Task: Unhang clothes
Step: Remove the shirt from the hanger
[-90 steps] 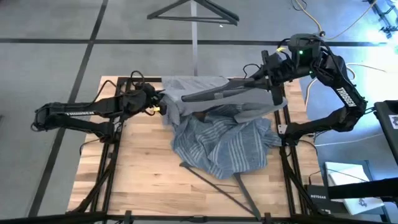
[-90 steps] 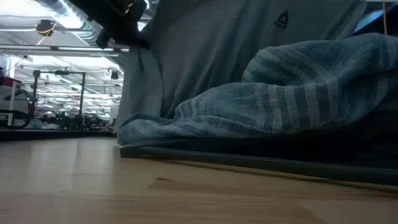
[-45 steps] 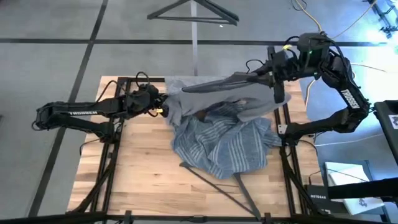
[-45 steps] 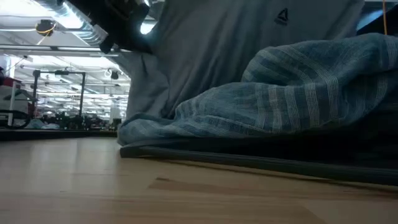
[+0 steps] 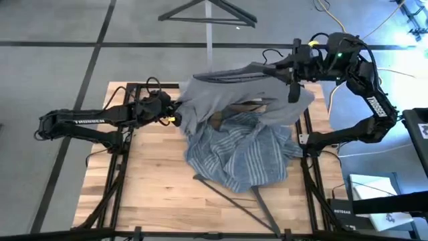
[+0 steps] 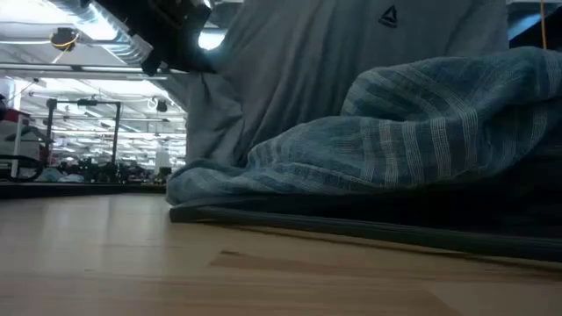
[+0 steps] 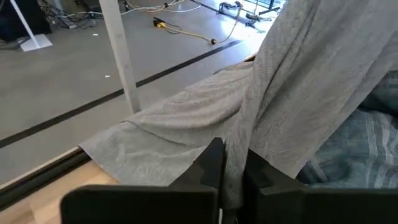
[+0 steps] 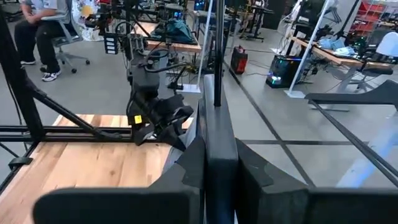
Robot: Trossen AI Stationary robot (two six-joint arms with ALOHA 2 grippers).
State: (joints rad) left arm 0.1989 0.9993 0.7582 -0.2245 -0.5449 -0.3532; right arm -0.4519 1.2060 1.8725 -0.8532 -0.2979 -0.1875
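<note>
The left arm reaches low across the bench's far left edge, its left gripper (image 5: 175, 115) with fingers (image 7: 214, 163) pinched tight together. The right arm is bent at the elbow and raised high at the far right, the right gripper (image 5: 289, 72) clamped tight, pointing toward the left arm.

Robotics lab: workbenches (image 8: 168, 38), floor cables (image 7: 186, 28)

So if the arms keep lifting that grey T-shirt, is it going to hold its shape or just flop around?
Probably flop. The grey T-shirt sags between the left gripper and the right gripper, so it looks limp rather than stiff. It hangs in loose folds in the low view, suggesting light, thin cloth. Its lower edge lies against the striped shirt, so it may drag that along.
</note>
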